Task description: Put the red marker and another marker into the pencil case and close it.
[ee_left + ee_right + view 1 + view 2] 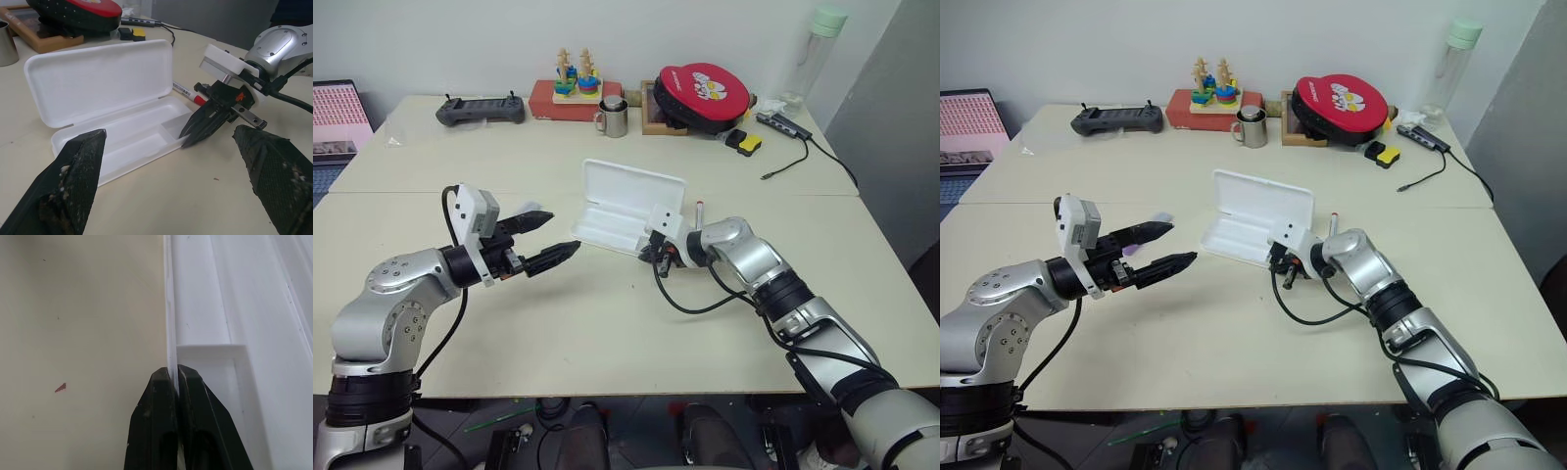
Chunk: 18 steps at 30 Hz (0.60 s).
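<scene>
Pinching the pencil case point(112, 127) rim (lid up), right hand point(188, 139); left hand point(553, 238) spread apart.

bare table point(607, 323) in front of pencil case point(622, 215), raised lid walls its far side, right tool point(188, 139) pinches front rim

Steel mug point(613, 118), red case point(702, 93)

pencil case point(625, 210): plain white | red marker point(188, 93): white barrel, red cap | tabletop point(607, 313): pale cream | hand fingers point(76, 176): black
</scene>
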Available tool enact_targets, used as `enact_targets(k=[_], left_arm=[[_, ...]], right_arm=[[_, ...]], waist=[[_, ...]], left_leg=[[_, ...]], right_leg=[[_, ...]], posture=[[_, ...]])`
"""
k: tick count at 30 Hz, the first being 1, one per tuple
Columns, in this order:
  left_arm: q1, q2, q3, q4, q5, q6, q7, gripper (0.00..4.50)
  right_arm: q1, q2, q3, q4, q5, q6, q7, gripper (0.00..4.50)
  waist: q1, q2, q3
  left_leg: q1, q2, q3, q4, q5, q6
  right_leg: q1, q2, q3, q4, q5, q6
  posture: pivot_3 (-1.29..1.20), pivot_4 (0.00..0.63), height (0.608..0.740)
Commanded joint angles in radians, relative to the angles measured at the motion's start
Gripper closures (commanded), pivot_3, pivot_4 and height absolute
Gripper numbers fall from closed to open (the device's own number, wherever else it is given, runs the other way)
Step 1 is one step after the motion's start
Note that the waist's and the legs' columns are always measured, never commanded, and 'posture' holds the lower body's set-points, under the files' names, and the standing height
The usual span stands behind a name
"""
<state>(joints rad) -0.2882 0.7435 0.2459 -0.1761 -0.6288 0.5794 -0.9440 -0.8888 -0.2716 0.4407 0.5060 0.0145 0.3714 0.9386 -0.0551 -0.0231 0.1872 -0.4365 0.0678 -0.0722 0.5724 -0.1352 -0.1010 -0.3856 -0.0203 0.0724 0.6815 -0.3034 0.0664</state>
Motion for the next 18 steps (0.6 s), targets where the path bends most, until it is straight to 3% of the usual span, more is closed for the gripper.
enact_targets(k=[1,5,13,18], left_arm=[[-0.001,0.027,0.033,-0.011,-0.013,-0.005,-0.010,0.00],[0.026,0.060,0.015,-0.013,0.014,-0.015,-0.039,0.00],[0.036,0.070,-0.008,-0.016,0.030,-0.021,-0.054,0.00],[0.009,0.064,-0.032,-0.018,0.027,-0.016,-0.060,0.00]], right_arm=[[0.032,-0.016,-0.018,-0.129,0.026,-0.049,0.069,4.49],[0.106,-0.042,0.011,-0.262,0.032,-0.013,0.129,4.49],[0.144,-0.045,0.023,-0.314,0.015,0.003,0.155,4.49],[0.144,-0.046,-0.003,-0.346,0.032,0.008,0.155,3.39]], waist=[[-0.001,0.000,0.000],[-0.001,0.000,0.000],[-0.001,0.000,0.000],[0.000,0.000,0.000]], left_leg=[[0.000,0.000,0.000,0.000,0.000,0.000],[0.000,0.000,0.000,-0.001,0.000,0.000],[0.000,0.000,0.000,0.000,0.000,0.000],[0.000,0.000,0.000,0.000,0.000,0.000]], right_leg=[[0.000,0.000,0.000,0.000,0.000,0.000],[0.000,0.000,0.000,0.000,0.000,0.000],[0.000,0.000,0.000,0.000,0.000,0.002],[0.000,0.000,0.000,0.000,0.000,0.002]], posture=[[0.00,0.150,0.740],[0.00,0.150,0.740],[0.00,0.150,0.740],[0.00,0.150,0.740]])
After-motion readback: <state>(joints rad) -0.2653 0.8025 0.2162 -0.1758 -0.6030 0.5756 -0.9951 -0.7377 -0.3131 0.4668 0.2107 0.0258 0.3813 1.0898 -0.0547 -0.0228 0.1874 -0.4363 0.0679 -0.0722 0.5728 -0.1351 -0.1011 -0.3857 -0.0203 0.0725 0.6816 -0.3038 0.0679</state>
